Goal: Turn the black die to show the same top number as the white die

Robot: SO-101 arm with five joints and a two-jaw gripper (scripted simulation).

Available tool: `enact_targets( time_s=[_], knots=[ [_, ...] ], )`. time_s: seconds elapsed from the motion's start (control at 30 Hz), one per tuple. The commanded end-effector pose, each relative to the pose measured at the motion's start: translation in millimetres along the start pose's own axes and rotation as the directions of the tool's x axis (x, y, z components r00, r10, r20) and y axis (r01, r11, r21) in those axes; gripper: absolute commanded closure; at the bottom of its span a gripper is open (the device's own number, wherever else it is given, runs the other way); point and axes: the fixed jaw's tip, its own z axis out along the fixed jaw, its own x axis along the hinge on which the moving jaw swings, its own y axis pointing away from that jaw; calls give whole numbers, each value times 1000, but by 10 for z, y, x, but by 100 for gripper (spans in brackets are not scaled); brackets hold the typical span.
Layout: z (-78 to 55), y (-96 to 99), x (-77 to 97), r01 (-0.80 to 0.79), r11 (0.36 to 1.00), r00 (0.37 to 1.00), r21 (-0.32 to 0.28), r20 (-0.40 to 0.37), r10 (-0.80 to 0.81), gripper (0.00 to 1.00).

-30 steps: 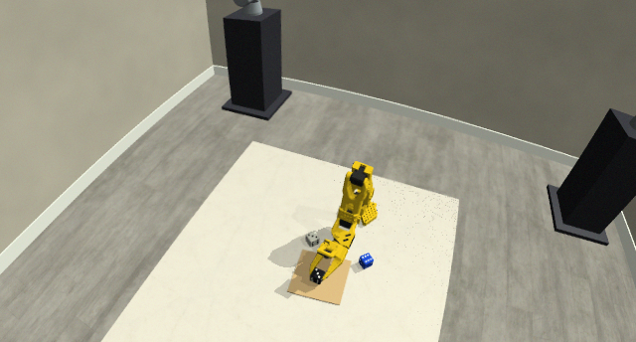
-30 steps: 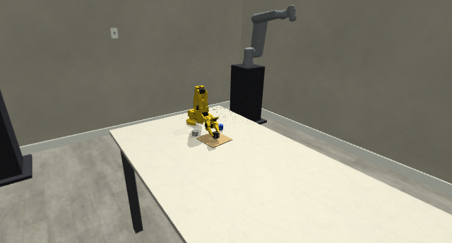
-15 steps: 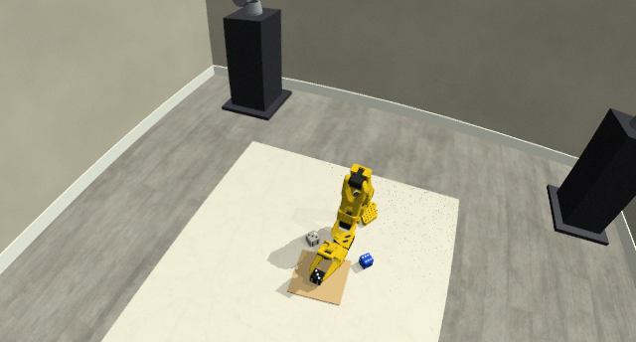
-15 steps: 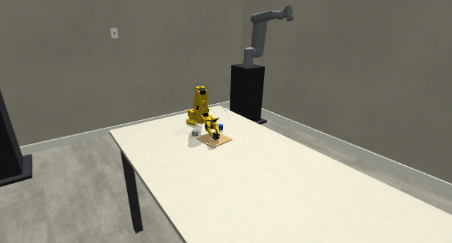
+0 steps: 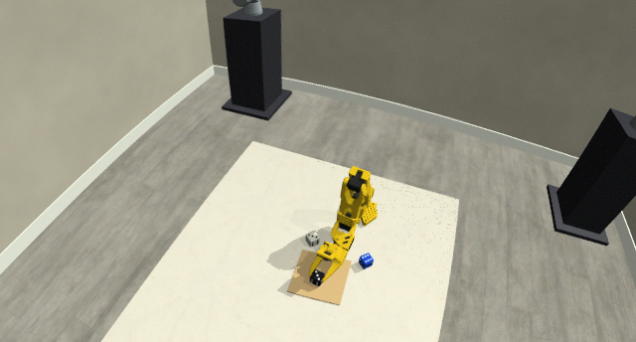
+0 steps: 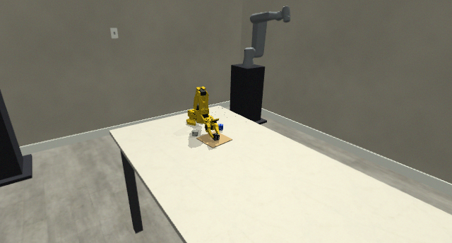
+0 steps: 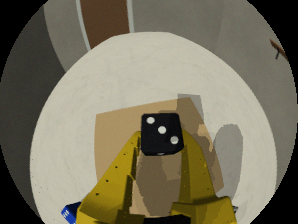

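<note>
My gripper [image 5: 318,276] [image 6: 216,135] [image 7: 162,139] is shut on the black die [image 5: 316,278] [image 6: 216,138] [image 7: 161,131], one finger on each side. The die is over the tan mat [image 5: 338,293] [image 6: 213,145] [image 7: 110,125]. In the wrist view its visible face shows three white pips in a diagonal. I cannot tell whether it touches the mat. The white die [image 5: 312,239] [image 6: 195,133] stands off the mat, beside the arm; its top number is too small to read surely. The mat looks flat.
A blue die [image 5: 366,260] [image 6: 220,127] [image 7: 70,213] stands off the mat on the other side of the arm from the white die. Both stand on the cream table top [image 5: 224,282] [image 6: 282,186] [image 7: 65,135]. The arm's base is behind them.
</note>
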Motion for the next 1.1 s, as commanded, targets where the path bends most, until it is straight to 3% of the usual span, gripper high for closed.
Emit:
enact_targets(
  time_s=[0.0,0.87,1.07],
  knots=[
    [39,-10,-164,-7,1000,996,3,85,7,100],
    [47,-10,-146,-7,1000,996,3,85,7,100],
    [47,-10,-146,-7,1000,996,3,85,7,90]
  ],
)
